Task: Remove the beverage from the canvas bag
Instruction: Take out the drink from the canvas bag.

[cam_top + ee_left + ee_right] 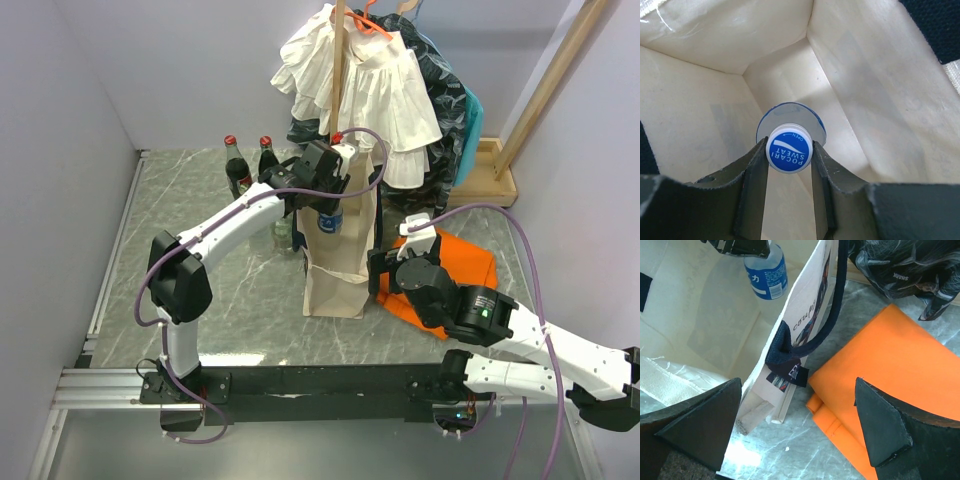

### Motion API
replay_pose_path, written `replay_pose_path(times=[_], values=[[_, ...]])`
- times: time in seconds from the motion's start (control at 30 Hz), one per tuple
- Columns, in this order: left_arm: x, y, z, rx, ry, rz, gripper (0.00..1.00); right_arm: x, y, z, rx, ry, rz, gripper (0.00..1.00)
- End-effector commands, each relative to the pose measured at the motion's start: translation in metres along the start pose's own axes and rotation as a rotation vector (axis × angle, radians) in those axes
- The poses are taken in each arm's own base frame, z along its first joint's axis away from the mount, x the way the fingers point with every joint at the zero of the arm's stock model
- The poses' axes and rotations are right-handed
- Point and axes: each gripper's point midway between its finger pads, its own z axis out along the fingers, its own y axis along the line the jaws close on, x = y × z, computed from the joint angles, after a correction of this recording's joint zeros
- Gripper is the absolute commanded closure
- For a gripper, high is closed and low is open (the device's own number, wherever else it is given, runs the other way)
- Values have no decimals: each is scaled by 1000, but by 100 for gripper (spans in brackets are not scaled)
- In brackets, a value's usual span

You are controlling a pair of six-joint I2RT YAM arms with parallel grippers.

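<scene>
— So, where is the drink?

— Inside the canvas bag (335, 270), which stands upright on the grey marbled worktop (230, 300). It is a clear bottle (767, 275) with a blue label, and its blue-and-white cap (789, 154) reads POCARI SWEAT.

— Is anything holding it?

— Yes. The left fingers (752, 195) reach down through the bag's mouth and are about a third open, one pad pressed against each side of the cap. The bottle hangs upright beneath them.

— How deep in the bag is it?

— From the right wrist view it sits in the upper part of the bag, with its lower end showing against the cream inner wall. It looks clear of the bag's floor, and none of it is above the rim.

— And the other arm?

— The right fingers (700, 425) are spread wide with nothing between them. They sit high beside the bag's right side, near its corner and a navy strap (837, 305) that hangs down the outside. I cannot tell whether they touch the canvas.

— What else is around?

— A folded orange cloth (460, 270) lies flat on the worktop just to the right of the bag, under the right arm. Two dark red-capped bottles (232, 165) stand behind the bag to the left, and a white garment (370, 80) hangs from a wooden stand at the back.
</scene>
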Motion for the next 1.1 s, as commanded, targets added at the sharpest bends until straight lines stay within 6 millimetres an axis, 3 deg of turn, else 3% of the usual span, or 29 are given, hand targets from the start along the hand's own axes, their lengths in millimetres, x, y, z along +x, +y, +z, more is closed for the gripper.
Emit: replay_pose_path(times=[0.0, 0.53, 0.77, 1.07], values=[[-70, -10, -54, 49, -241, -36, 99, -7, -5, -1, 21, -30, 30, 0], [-111, -20, -115, 98, -376, -29, 99, -6, -4, -1, 22, -29, 34, 0], [-125, -29, -148, 131, -444, -19, 99, -6, -4, 0, 21, -30, 32, 0], [-132, -26, -177, 108, -502, -23, 99, -10, -4, 0, 27, -40, 32, 0]])
